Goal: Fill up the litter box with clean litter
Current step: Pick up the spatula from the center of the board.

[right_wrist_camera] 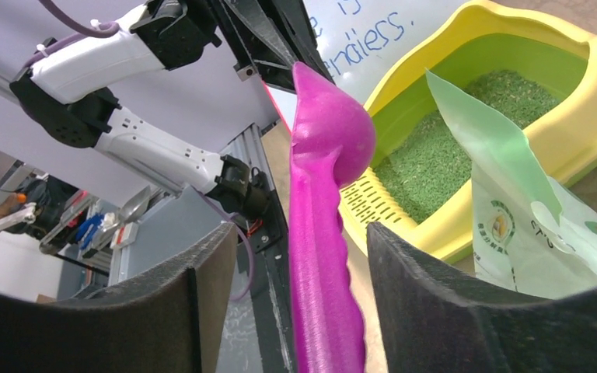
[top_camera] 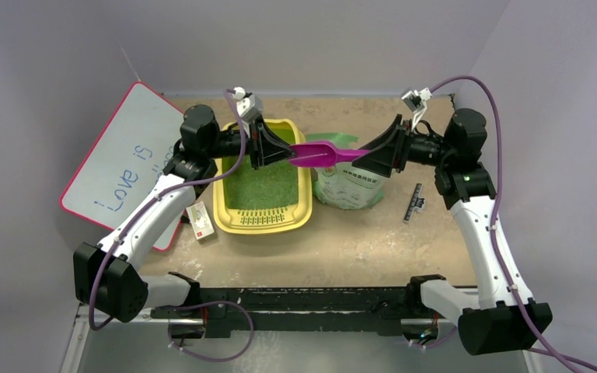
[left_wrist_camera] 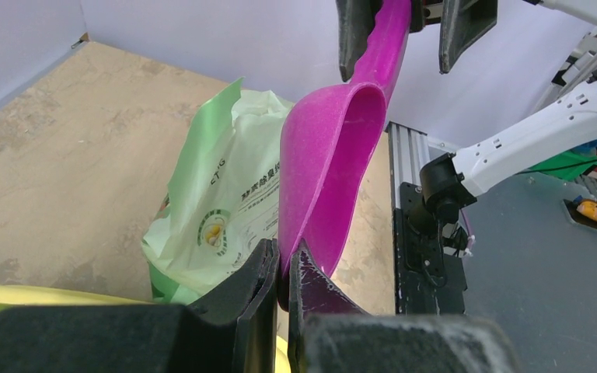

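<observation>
Litter box (top_camera: 264,221): yellow tray, slotted grate at its near end, on the table (top_camera: 342,249) just left of the bag (top_camera: 350,186); green litter (top_camera: 264,185) covers its floor. Left gripper (top_camera: 286,153) pinches the scoop (top_camera: 322,154) bowl tip; right gripper (top_camera: 365,155) fingers stand spread either side of the handle

Right of litter box (top_camera: 264,227): scoop (top_camera: 320,154), bag (top_camera: 350,186) obstruct.

Pale lilac walls (top_camera: 319,39), tan tabletop (top_camera: 357,241)
</observation>
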Controlling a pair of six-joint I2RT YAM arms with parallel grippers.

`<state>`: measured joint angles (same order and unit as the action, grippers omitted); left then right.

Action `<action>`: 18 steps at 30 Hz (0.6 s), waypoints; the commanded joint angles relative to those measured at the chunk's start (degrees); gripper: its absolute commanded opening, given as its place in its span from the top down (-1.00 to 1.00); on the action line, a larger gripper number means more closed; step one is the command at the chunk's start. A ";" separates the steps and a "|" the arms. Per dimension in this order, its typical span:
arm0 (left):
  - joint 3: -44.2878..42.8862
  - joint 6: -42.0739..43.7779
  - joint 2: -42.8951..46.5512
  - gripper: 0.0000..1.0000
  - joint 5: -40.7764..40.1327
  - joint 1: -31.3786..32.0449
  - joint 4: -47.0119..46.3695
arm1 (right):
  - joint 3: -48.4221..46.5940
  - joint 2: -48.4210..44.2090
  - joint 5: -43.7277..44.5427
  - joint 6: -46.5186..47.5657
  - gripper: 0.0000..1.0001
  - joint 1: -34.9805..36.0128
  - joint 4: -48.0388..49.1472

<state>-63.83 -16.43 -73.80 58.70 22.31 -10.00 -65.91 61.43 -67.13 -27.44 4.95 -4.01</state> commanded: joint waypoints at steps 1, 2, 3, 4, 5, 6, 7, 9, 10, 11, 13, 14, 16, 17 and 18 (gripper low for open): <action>0.54 -1.88 2.31 1.00 -2.03 0.11 -5.34 | 0.16 -1.06 -2.91 -1.70 -0.21 -0.11 4.97; 1.00 -2.57 2.52 1.00 -2.22 0.11 -6.46 | 0.23 -1.09 -3.06 -1.81 -0.15 -0.12 5.25; 1.27 -3.45 2.49 1.00 -2.26 0.11 -8.07 | 0.37 -1.05 -3.09 -1.89 -0.13 -0.11 5.50; 1.36 -4.08 2.32 1.00 -2.02 0.11 -8.83 | 0.54 -1.13 -3.17 -2.02 -0.09 -0.12 5.92; 1.50 -4.55 2.08 1.00 -1.57 0.11 -9.26 | 0.67 -1.21 -3.18 -2.44 -0.05 -0.12 6.40; 1.55 -4.77 1.88 1.00 -1.17 0.11 -9.47 | 0.69 -1.22 -3.26 -2.86 -0.04 -0.12 6.80; 1.67 -4.84 1.81 1.00 -0.83 0.11 -9.55 | 0.69 -1.15 -3.22 -3.21 -0.04 -0.12 7.21; 1.80 -4.84 1.80 1.00 0.00 0.11 -9.48 | 0.57 -1.06 -3.01 -3.55 -0.10 -0.12 7.43; 1.76 -4.72 1.72 1.00 0.39 0.11 -9.13 | 0.45 -1.07 -2.74 -3.58 -0.10 -0.12 7.44; 1.65 -4.37 1.71 1.00 0.72 0.11 -8.56 | 0.31 -0.97 -2.71 -3.47 -0.10 -0.12 7.44; 1.24 -3.53 1.64 1.00 0.95 0.11 -7.03 | 0.04 -0.55 -2.93 -3.39 0.04 -0.12 7.65; 1.01 -2.63 1.71 1.00 0.65 0.11 -5.91 | -0.14 -0.24 -3.10 -3.41 0.11 -0.12 7.99; 0.67 -1.37 1.73 1.00 0.50 0.11 -4.59 | -0.28 0.08 -3.11 -3.73 0.22 -0.11 8.85; 0.53 -1.33 1.71 1.00 0.20 0.11 -4.51 | -0.27 0.10 -3.09 -3.89 0.24 -0.12 9.26; 0.54 -1.25 1.68 1.00 -0.11 0.11 -4.53 | -0.27 0.13 -3.08 -4.01 0.26 -0.12 9.48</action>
<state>-61.95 -19.42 -73.45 58.57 22.31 -14.04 -65.12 61.63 -68.66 -30.55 4.95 0.99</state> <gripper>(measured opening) 0.039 0.391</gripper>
